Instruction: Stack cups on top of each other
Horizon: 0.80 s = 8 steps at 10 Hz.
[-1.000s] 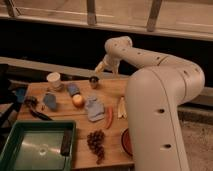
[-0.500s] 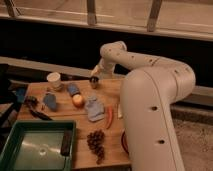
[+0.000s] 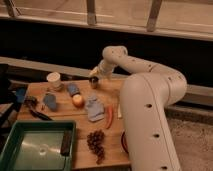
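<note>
Lowered further, the gripper point(image 3: 95, 74) is held wide open just above the dark metal cup point(image 3: 93, 82) at the back of the board point(image 3: 65, 116) (likely light, rigid, slick); its rim should be pinched.

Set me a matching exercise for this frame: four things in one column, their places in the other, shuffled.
Things:
1. white cup
2. dark metal cup
3. green tray
4. gripper

Places:
A. front left corner of the table, as seen in view
B. just over the dark metal cup
C. back left of the table
D. back edge, to the right of the white cup

Pairs: 1-C; 2-D; 3-A; 4-B
</note>
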### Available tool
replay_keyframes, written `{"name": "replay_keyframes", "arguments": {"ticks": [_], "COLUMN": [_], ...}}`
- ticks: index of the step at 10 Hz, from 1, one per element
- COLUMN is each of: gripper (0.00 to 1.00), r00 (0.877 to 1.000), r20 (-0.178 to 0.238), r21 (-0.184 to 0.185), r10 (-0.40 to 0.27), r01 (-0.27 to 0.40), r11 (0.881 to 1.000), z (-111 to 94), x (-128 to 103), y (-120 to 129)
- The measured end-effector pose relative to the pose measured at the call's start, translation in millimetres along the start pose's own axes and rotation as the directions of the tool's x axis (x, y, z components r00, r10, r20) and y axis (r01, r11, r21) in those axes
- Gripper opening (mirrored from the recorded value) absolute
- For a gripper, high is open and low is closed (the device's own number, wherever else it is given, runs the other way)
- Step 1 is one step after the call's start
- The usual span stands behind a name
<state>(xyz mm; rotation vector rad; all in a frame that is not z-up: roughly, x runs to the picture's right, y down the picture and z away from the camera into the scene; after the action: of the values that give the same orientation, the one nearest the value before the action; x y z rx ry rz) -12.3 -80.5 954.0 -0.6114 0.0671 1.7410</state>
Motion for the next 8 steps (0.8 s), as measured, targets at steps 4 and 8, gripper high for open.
{"name": "replay_keyframes", "arguments": {"ticks": [4,8], "gripper": [0.80,0.80], "r00": [0.999,0.998], "r20": [-0.012,-0.041], "r21": [-0.038,-0.047], "r10": [0.030,0.056], "r01": [-0.030,-0.058], "r11": [0.999,0.997], "z": [22.8,42.0], "x": [-6.9,-9.5], "y": [0.6,-7.9]}}
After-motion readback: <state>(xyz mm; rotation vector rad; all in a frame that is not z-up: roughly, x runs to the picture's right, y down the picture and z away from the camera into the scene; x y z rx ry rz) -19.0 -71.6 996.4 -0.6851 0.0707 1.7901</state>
